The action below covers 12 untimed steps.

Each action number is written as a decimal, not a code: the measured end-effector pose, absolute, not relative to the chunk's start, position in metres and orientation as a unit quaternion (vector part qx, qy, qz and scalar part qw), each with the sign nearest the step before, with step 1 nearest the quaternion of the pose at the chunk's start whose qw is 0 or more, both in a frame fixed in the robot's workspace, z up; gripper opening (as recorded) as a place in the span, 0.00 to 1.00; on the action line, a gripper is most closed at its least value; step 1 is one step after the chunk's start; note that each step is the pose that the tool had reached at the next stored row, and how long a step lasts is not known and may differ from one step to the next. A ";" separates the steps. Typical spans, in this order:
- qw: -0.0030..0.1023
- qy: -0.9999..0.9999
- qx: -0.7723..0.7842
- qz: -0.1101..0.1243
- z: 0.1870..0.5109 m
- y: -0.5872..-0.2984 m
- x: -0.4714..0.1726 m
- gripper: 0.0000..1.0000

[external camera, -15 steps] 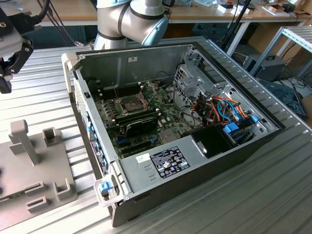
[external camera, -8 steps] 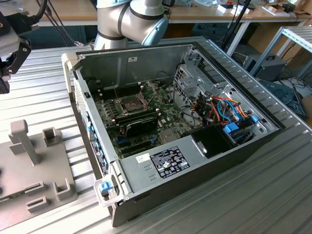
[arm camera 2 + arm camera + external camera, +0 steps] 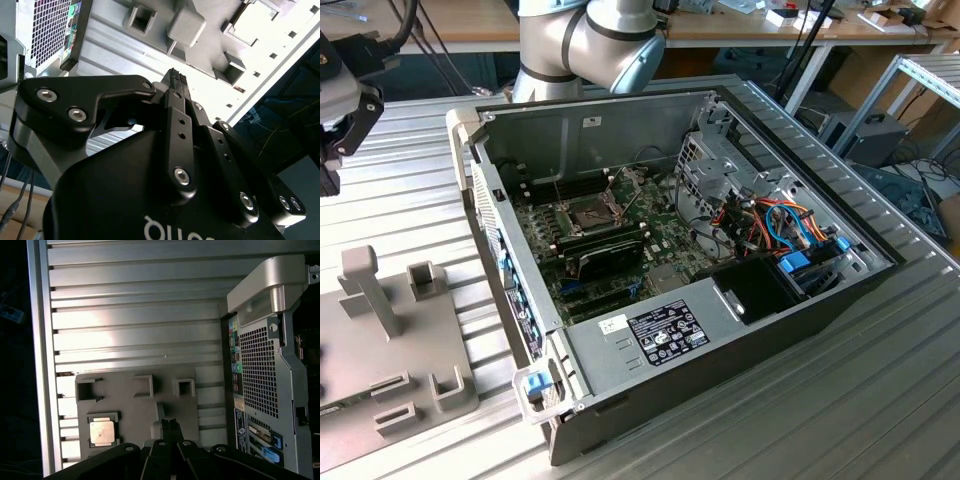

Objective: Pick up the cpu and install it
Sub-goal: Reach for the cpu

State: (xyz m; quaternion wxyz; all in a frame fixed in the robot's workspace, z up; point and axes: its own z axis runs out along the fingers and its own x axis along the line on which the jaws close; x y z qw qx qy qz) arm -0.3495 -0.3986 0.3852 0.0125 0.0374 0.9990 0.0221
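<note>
The end effector (image 3: 170, 423), fingers pressed together, is hovering above the grey fixture plate (image 3: 130, 415) on the bench (image 3: 135, 315), where the cpu (image 3: 101, 431) is sitting in a recess, at the exterior view's left of the computer case (image 3: 570, 130).

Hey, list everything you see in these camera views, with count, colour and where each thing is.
cpu: one, silver-grey, in a pocket of the fixture plate
fixture plate: one, grey, on the table beside the case
computer case: one, grey metal, open, on the table
motherboard: one, green, inside the case
socket: one, dark, on the motherboard
cables: several, orange and blue, inside the case
table: one, ribbed silver
arm: one, grey, behind the case
gripper: one, black, shut, above the fixture plate
</note>
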 end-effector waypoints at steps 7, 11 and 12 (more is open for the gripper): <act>0.012 0.999 0.037 0.022 0.377 -0.399 -0.352 0.11; 0.012 0.999 0.037 0.022 0.376 -0.399 -0.355 0.11; 0.013 0.999 0.037 0.022 0.376 -0.399 -0.356 0.11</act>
